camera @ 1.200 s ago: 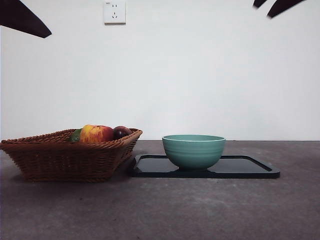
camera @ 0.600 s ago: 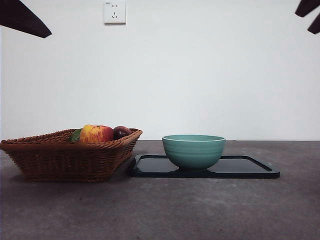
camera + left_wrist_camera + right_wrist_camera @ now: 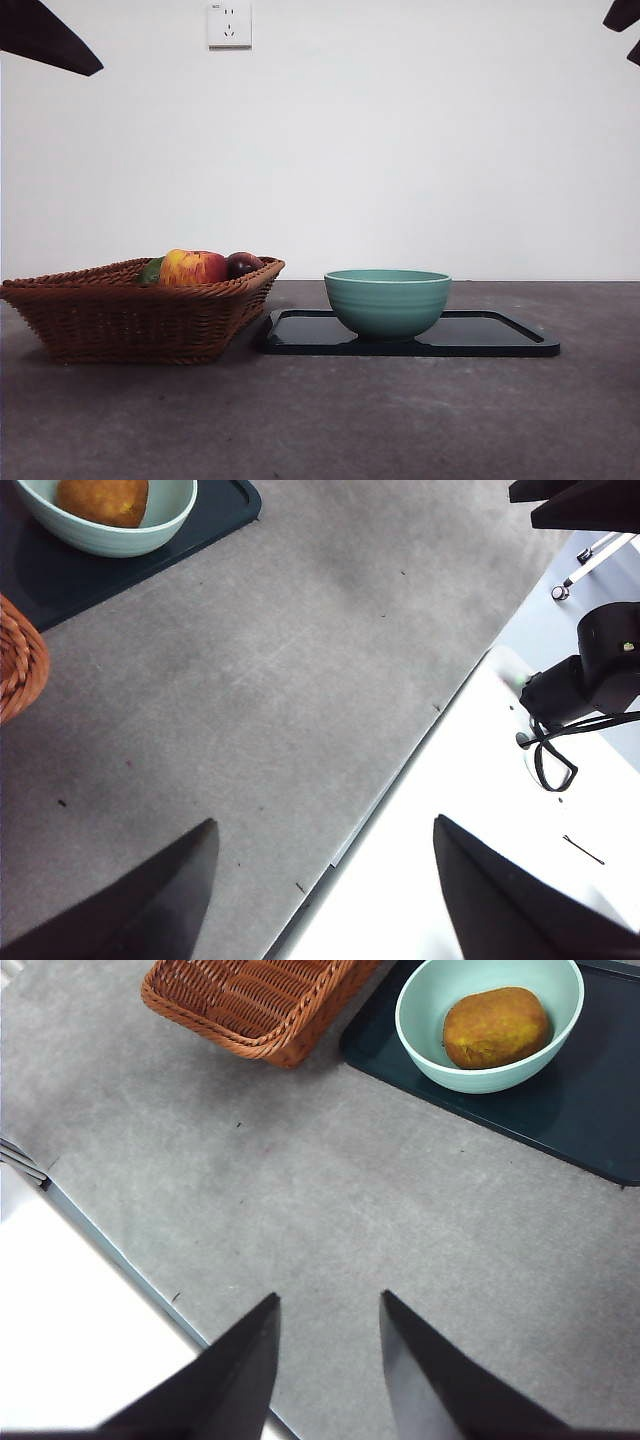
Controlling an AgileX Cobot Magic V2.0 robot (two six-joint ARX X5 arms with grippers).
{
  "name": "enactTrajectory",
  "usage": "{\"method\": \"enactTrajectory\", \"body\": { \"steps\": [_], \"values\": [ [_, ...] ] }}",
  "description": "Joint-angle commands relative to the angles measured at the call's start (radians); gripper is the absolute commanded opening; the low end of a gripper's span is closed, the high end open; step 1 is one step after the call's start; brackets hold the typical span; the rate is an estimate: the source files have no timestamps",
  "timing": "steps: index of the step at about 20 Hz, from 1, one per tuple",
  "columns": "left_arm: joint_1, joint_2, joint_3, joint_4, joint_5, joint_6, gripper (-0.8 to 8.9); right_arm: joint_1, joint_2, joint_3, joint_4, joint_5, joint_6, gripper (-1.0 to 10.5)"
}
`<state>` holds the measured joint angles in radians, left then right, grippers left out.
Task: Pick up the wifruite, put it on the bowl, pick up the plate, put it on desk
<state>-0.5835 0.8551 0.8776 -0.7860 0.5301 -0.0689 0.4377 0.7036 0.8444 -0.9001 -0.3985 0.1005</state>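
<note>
Resting inside the large round teal-green ceramic bowl (image 3: 489, 1022), the small oval orange-brown wifruite (image 3: 496, 1027); bowl standing on the flat black rectangular tray (image 3: 590, 1110), just beside the brown wicker basket (image 3: 255, 1000) on the dark grey matte surface (image 3: 330, 1220). Left gripper (image 3: 325, 880) wide apart, right gripper (image 3: 328, 1340) narrowly parted, both empty and well clear. Tray probably stiff, thin, slick and weighted by the breakable bowl; best pinched at a raised rim edge, kept level.

The left black two-jawed claw (image 3: 320, 880) hangs high with jaws spread wide, holding nothing. The right black two-jawed claw (image 3: 325, 1355) hangs high too, jaws parted narrowly, empty.
</note>
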Motion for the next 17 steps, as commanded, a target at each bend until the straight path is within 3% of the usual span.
{"method": "enactTrajectory", "body": {
  "steps": [1,7,13,17],
  "values": [
    [-0.007,0.006,0.006,0.008,0.006,0.012,3.43,0.005,0.006,0.006,0.009,-0.005,-0.011,1.6],
    [-0.007,0.006,0.006,0.021,0.006,0.012,3.42,0.005,0.006,0.006,0.009,-0.005,-0.011,1.6],
    [-0.007,0.026,0.016,0.218,-0.031,-0.013,3.43,0.005,0.006,0.006,0.009,-0.005,-0.011,1.6],
    [-0.007,0.142,0.09,0.241,-0.076,-0.009,3.44,0.005,0.006,0.006,0.009,-0.005,-0.011,1.6]
  ]
}}
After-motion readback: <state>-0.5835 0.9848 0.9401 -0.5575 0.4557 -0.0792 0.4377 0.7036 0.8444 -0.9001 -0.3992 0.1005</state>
